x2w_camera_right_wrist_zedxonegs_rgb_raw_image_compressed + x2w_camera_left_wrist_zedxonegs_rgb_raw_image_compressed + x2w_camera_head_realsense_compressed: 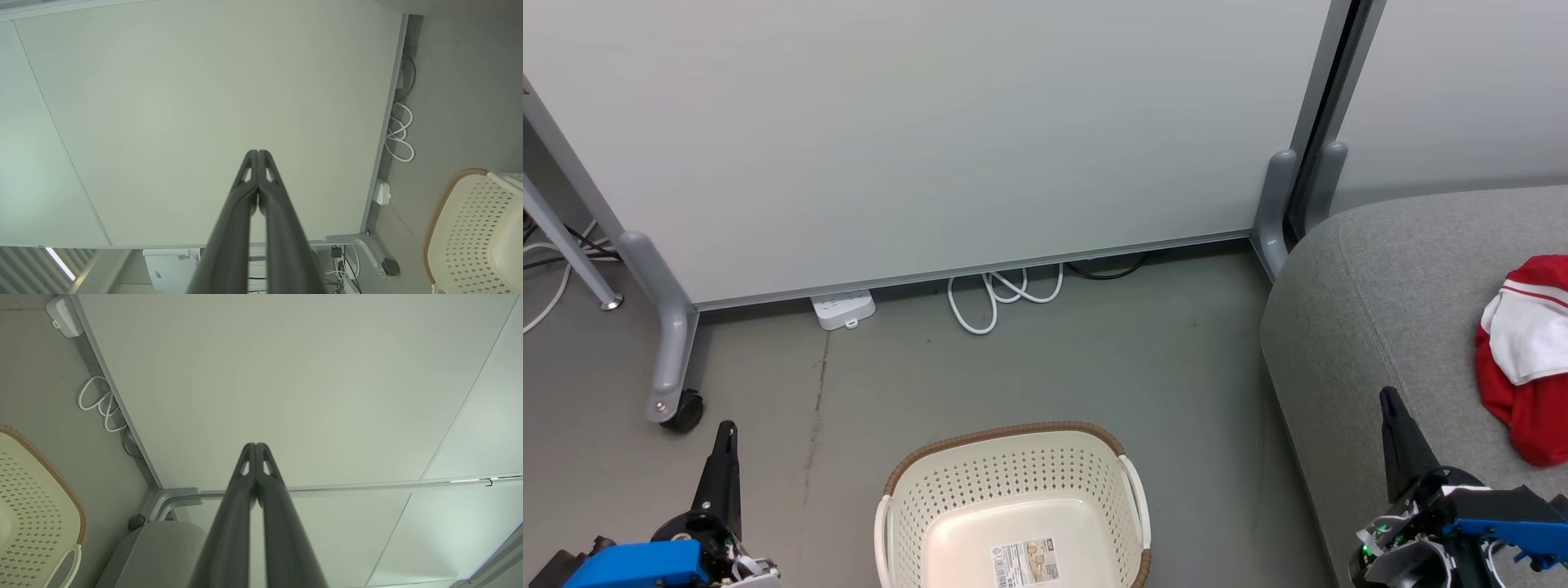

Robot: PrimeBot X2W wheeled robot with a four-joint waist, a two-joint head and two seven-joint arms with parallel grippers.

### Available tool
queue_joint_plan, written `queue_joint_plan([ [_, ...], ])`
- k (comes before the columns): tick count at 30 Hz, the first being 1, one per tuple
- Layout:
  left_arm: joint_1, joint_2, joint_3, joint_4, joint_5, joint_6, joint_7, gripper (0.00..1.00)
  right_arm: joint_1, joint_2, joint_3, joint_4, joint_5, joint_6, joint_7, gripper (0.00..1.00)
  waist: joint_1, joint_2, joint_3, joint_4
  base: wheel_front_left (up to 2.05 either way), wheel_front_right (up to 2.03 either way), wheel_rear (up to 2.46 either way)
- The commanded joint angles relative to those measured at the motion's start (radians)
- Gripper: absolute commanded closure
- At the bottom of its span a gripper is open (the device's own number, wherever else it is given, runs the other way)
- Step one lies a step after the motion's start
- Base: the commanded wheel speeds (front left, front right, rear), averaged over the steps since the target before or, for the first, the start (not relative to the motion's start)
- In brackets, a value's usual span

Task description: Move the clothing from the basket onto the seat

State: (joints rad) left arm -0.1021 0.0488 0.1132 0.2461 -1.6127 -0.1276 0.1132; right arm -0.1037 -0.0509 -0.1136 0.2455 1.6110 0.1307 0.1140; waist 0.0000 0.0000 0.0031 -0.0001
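A pale panel (931, 139) stands across the far side of a grey floor (1176, 367). The grey seat (1380, 327) takes up the right side of my head view, its rounded corner turned toward the middle.

The basket (1013, 431) sits on the floor straight ahead of me, between my two arms. It is left of the seat and apart from it. What I can see of its bottom is bare except for a label (1027, 562); the near part is cut off by the picture's edge.

The clothing (1531, 359), a red heap with a white panel on top, lies on the seat cushion at the far right. The edge cuts it partly, so I cannot tell whether it is one garment or two. Its long axis runs away from me, from the front of the cushion toward the back.

The clothing lies ahead and to the right of my right claw (1388, 394), and near it. My left claw (727, 429) is well apart from it, on the other side of the basket. Both claws are clenched on nothing, fingers pressed together and pointing forward. The right one shows over the seat's near part.

I judge the moving done, or nearly so. Any further touch to the clothing would fall to my right arm.
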Motion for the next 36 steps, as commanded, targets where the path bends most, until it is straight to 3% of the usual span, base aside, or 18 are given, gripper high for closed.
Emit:
queue_joint_plan([
  [1, -0.012, 0.005, 0.003, -0.004, -0.002, -0.006, 0.004, 1.00, -0.011, 0.002, -0.002, 0.001, 0.003, 0.000, 0.001, 1.00, 0.0000, 0.0000, 0.000, 0.000, 0.00, 0.00, 0.00],
  [36, -0.012, 0.004, 0.004, -0.004, 0.000, -0.006, 0.005, 1.00, -0.011, 0.002, -0.002, 0.001, 0.003, 0.000, 0.000, 1.00, 0.0000, 0.0000, 0.000, 0.000, 0.00, 0.00, 0.00],
])
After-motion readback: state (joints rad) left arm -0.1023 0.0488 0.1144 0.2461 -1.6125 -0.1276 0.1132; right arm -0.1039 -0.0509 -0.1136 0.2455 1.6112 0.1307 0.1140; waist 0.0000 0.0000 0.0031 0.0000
